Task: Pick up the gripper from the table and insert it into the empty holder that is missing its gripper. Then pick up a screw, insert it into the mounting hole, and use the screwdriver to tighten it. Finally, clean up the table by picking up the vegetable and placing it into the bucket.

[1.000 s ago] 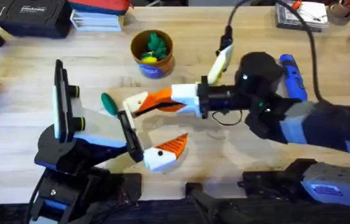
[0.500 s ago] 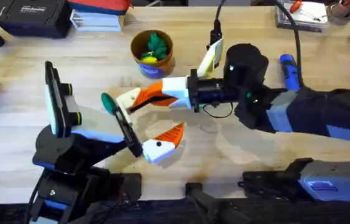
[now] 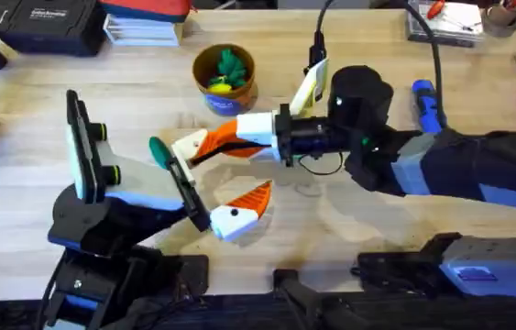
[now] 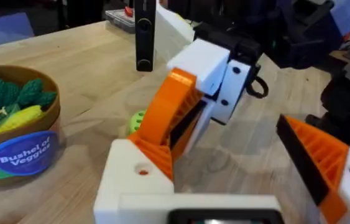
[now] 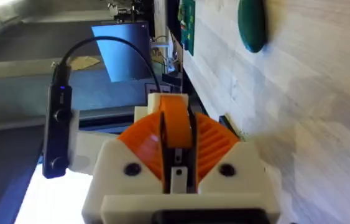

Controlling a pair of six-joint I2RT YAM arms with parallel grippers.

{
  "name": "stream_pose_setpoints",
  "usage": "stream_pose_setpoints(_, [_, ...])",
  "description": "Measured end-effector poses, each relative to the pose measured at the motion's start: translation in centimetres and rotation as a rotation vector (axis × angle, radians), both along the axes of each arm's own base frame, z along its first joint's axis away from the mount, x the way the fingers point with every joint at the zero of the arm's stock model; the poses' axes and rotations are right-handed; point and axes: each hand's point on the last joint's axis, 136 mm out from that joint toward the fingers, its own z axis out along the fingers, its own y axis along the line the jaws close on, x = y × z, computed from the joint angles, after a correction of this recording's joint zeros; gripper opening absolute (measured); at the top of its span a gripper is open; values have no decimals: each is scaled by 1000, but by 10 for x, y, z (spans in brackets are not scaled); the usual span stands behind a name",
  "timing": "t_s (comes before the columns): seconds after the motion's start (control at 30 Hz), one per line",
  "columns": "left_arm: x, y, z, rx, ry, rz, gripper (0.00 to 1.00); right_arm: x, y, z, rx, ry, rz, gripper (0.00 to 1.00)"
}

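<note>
Here the right gripper (image 3: 206, 146) is clamped on the gripper (image 5: 175, 126), the loose orange ribbed tip, pinched edge-on between its two orange pads. The tip's long axis runs along those fingers and points straight at the empty holder (image 4: 132, 186), the white block on the left gripper (image 3: 228, 172). That claw is spread wide, with its other finger carrying its own orange tip. Tip and holder look to be touching or just about seated; I cannot tell which. The holder's mounting hole (image 4: 142, 168) faces up and is empty.

The vegetable (image 3: 159, 151) lies on the table just beyond the holder and nearer the left arm. The bucket (image 3: 225, 92) stands near, farther back, holding a leafy green toy (image 3: 232, 63) and a yellow one. The screwdriver (image 3: 426, 104) lies behind the right arm.
</note>
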Motion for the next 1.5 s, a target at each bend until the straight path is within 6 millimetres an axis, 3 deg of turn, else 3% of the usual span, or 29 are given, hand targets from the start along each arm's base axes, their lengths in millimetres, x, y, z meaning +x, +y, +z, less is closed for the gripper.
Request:
stream_pose_setpoints(0.43, [-8, -5, 1, 10, -23, -49, 986, -3, 2, 2, 20, -22, 30, 345])
stream_pose_setpoints(0.57, [-11, -6, 1, 13, -31, -71, 986, -3, 1, 1, 22, -15, 43, 539])
stream_pose_setpoints(0.8, [-20, -11, 1, 11, -30, -124, 986, -8, 1, 1, 27, -13, 70, 716])
stream_pose_setpoints(0.9, [-21, -11, 1, 10, -30, -133, 985, -7, 0, 1, 28, -17, 69, 970])
stream_pose_setpoints(0.97, [-21, -11, 1, 10, -30, -134, 985, -5, -2, 2, 29, -25, 64, 990])
stream_pose_setpoints(1.07, [-21, -11, 0, 10, -30, -135, 985, 9, -12, 2, 28, -43, 25, 992])
stream_pose_setpoints(1.23, [-21, -11, 1, 10, -30, -135, 985, 50, -44, 3, 22, -92, -97, 993])
stream_pose_setpoints(1.5, [-22, -12, 1, 10, -30, -136, 985, 109, -83, 28, -32, -243, -186, 993])
